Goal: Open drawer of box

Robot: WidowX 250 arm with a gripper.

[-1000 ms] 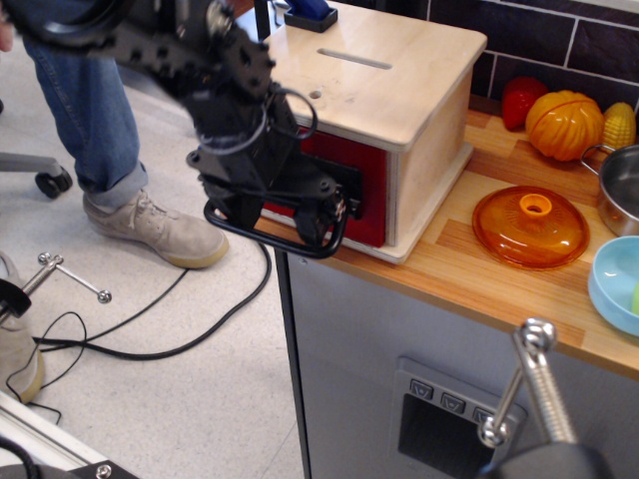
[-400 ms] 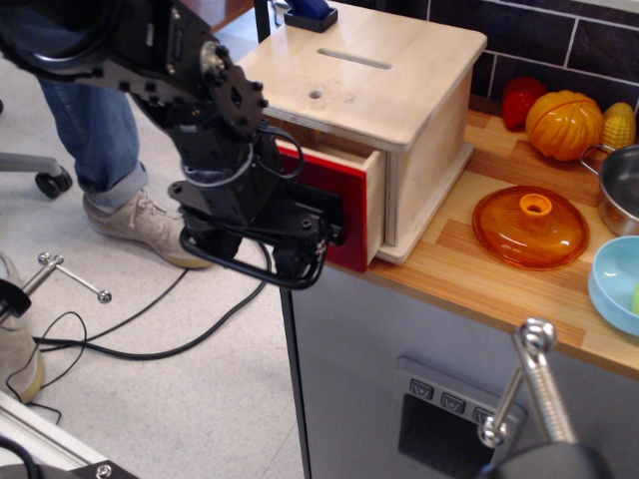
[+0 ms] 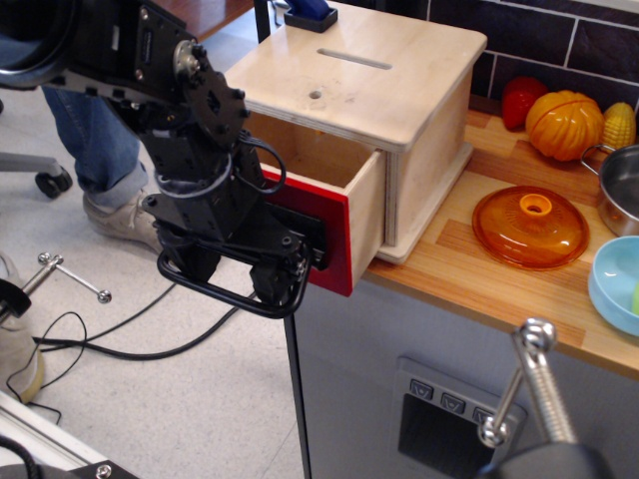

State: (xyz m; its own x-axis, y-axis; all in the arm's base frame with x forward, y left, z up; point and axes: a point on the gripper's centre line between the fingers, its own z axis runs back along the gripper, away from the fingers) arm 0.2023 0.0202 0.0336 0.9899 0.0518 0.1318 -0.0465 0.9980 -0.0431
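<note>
The box (image 3: 399,70) is a pale wooden cube on the wooden counter, with a slot and a small round hole in its top. Its drawer (image 3: 344,205), pale plywood with a red front panel and black mounting plate, stands pulled out to the left past the counter edge. The large black loop in front of it is part of my gripper. My black gripper (image 3: 235,269) is open at the drawer front, its fingertips visible below the arm body.
An orange lid (image 3: 531,226), a light blue bowl (image 3: 616,281), a metal pot (image 3: 621,187) and plastic vegetables (image 3: 564,123) sit on the counter right of the box. A person's legs (image 3: 95,130) stand at the left. Cables lie on the floor (image 3: 150,339). A grey cabinet (image 3: 419,399) is below.
The drawer has slid out to the left from shut to well open. My gripper moved left and down with nothing between its open jaws.
</note>
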